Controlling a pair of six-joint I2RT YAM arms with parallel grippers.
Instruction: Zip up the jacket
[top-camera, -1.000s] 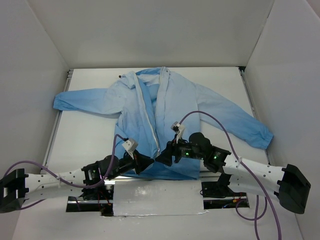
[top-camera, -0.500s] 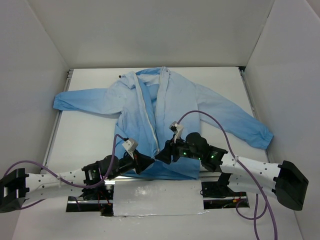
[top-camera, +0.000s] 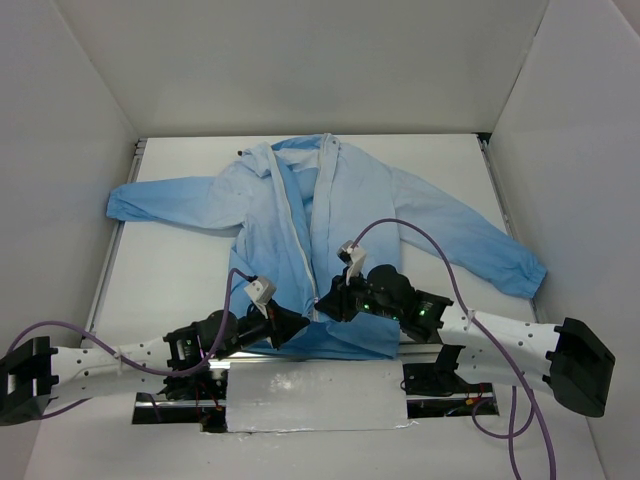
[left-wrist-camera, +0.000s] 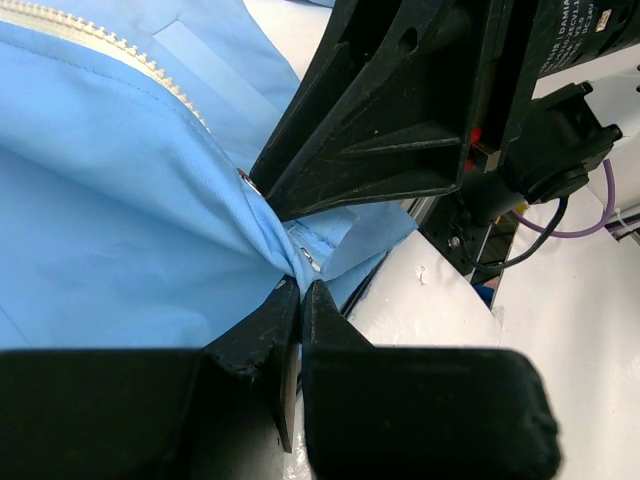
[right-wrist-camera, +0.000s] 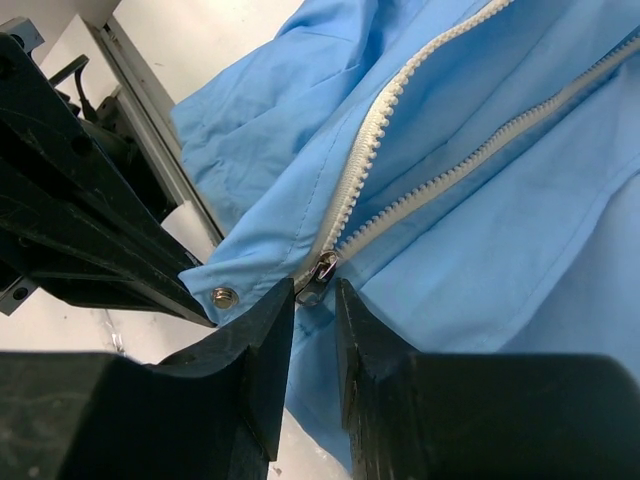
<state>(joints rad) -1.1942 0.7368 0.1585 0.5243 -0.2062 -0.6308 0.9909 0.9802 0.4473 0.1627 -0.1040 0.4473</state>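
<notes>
The light-blue jacket (top-camera: 345, 205) lies flat and open-fronted, its white zipper (top-camera: 300, 250) running down to the near hem. My left gripper (top-camera: 300, 322) is shut on the hem fabric (left-wrist-camera: 262, 235) just left of the zipper's foot, its tips (left-wrist-camera: 299, 288) pinching the cloth. My right gripper (top-camera: 322, 303) hovers at the zipper's bottom end. Its jaws stand a narrow gap apart (right-wrist-camera: 315, 290), with the metal zipper pull (right-wrist-camera: 323, 271) between the tips and touching neither. A snap button (right-wrist-camera: 224, 296) sits on the hem corner beside it. The two zipper rows (right-wrist-camera: 420, 150) diverge above the slider.
White walls box in the table on three sides. The jacket's sleeves reach out to the left (top-camera: 150, 205) and right (top-camera: 500, 255). A shiny metal strip (top-camera: 310, 395) runs along the near edge between the arm bases. Purple cables (top-camera: 420, 240) loop above both arms.
My right gripper has slid slightly forward onto the zipper's bottom end and its jaws have narrowed around the pull. The left gripper has held still on the hem.
</notes>
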